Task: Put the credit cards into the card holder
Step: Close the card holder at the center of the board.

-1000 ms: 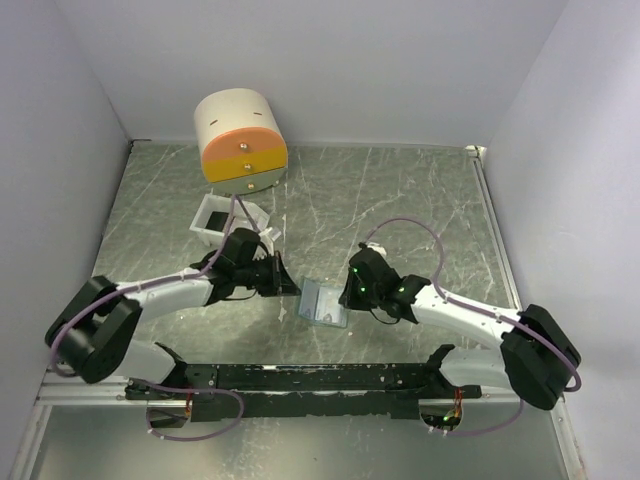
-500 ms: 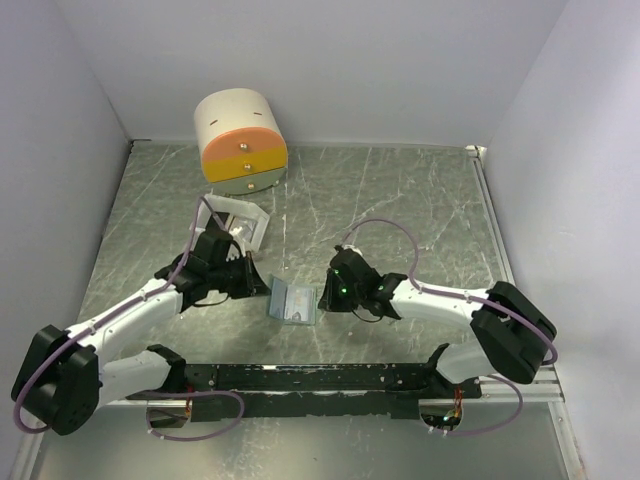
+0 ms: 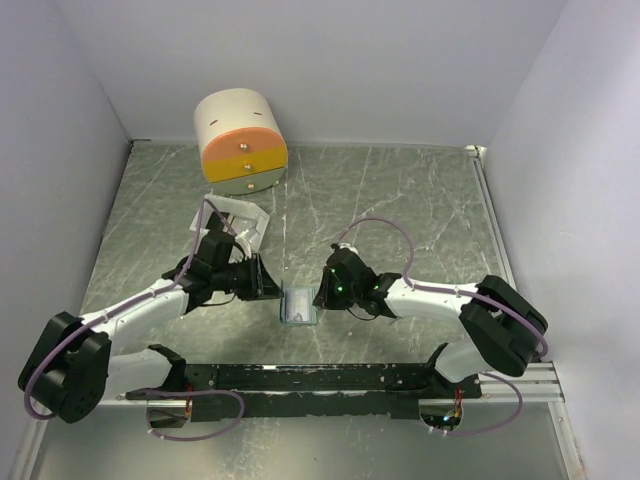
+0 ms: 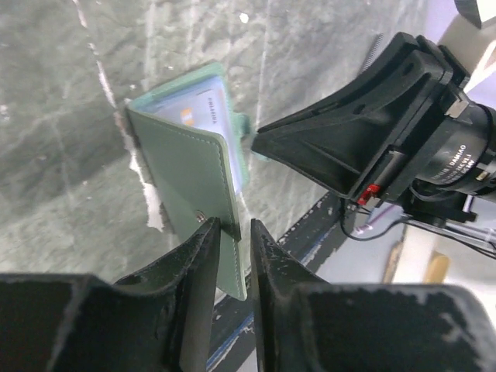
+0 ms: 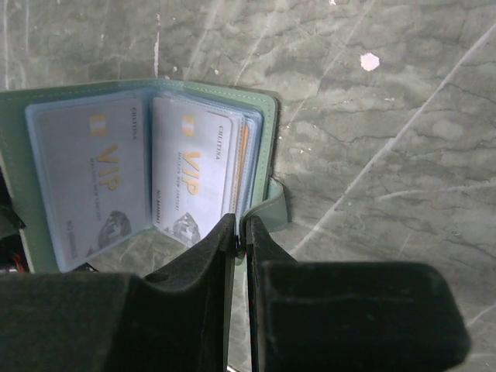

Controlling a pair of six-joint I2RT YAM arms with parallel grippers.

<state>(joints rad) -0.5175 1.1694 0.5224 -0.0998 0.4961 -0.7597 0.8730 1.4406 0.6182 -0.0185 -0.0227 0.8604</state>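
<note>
Closing step. Grey-green folding card holder (image 3: 299, 306) rests half-open on the marbled counter (image 3: 400, 200), pale credit cards (image 5: 190, 182) sleeved inside. Right hand (image 5: 240, 225) pinches its edge. Left hand (image 4: 235, 229), slightly parted, straddles the cover. The next move probably calls for folding it shut.

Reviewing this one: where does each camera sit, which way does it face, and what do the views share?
Top external: above and behind the bases, looking down at the table; both arms show, left gripper and right gripper either side of the card holder.
Left wrist: looks along its own fingers at the holder's green cover, right gripper beyond.
Right wrist: looks down past its fingers into the open holder with VIP cards.
Shared: all three show the card holder.
</note>
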